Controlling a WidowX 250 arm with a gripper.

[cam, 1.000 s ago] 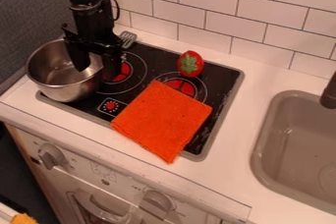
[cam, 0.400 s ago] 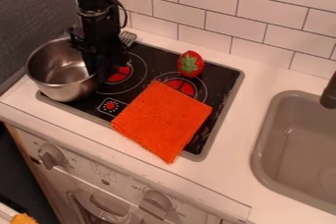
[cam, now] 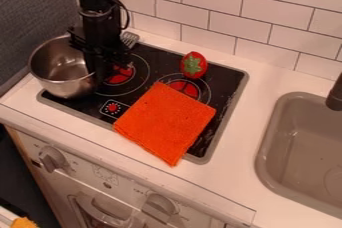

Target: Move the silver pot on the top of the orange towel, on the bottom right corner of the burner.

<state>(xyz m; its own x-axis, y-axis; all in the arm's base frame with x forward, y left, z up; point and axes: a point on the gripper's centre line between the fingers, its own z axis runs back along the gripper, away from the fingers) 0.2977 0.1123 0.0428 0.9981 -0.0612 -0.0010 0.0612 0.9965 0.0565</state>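
The shiny silver metal pot (cam: 63, 89) is seen at the left of the black cooktop (cam: 230, 79), partly over its left edge, well apart from the square orange cloth towel (cam: 167, 122). The pot's right-hand wall is pinched by the black two-finger gripper (cam: 100, 74), which is hung down from the upper left; whether the pot's base is lifted or rested on the cooktop cannot be told. The towel is laid aslant over the front right part of the cooktop, with its lowest corner extended past the front edge onto the white countertop (cam: 287, 72); the front right burner is partly covered by it. Behind the towel, a red, green-topped toy (cam: 194, 65) is set near the cooktop's back edge. A slotted metal spatula head (cam: 130, 38) is seen just behind the gripper. At the right, a grey sink (cam: 267, 162) is set into the countertop, with a dark faucet (cam: 336, 97) above it.
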